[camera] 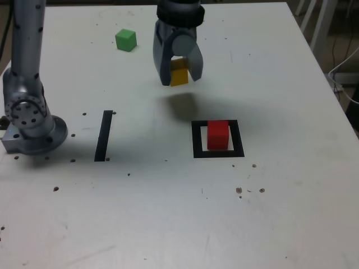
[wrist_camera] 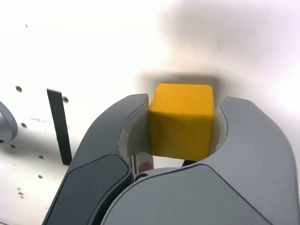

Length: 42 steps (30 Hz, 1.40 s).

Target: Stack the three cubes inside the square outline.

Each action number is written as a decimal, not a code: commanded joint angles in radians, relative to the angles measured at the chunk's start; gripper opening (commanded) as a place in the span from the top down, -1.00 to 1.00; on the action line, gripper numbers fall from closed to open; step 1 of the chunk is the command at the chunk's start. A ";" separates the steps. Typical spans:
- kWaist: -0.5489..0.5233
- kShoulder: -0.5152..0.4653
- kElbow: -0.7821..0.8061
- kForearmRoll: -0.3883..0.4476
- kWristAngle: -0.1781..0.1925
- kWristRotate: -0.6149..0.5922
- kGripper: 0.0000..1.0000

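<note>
Three cubes show in the exterior view, each in a different place. One, the yellow cube, sits between the jaws of the gripper, which are clamped against two of its opposite sides — the wrist view shows the same yellow cube pressed by a grey finger on either side, with the gripper closed around it. Gripper and cube hang above the white table, clear of the surface, with a dark shadow on the tabletop just below them.

The red cube rests inside the square outline, on its white centre — toward the exterior view's right of the gripper and nearer the camera. The green cube lies alone on the table, to the exterior view's left of the gripper and well apart from the outline. A straight black strip lies between the arm's base and the outline; the same strip appears in the wrist view.
</note>
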 commanded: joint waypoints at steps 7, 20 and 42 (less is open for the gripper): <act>-0.116 -0.001 -0.073 0.063 -0.028 -0.007 0.39; -0.261 0.035 -0.160 0.122 -0.054 -0.032 0.39; -0.424 0.134 -0.244 0.124 -0.059 -0.114 0.39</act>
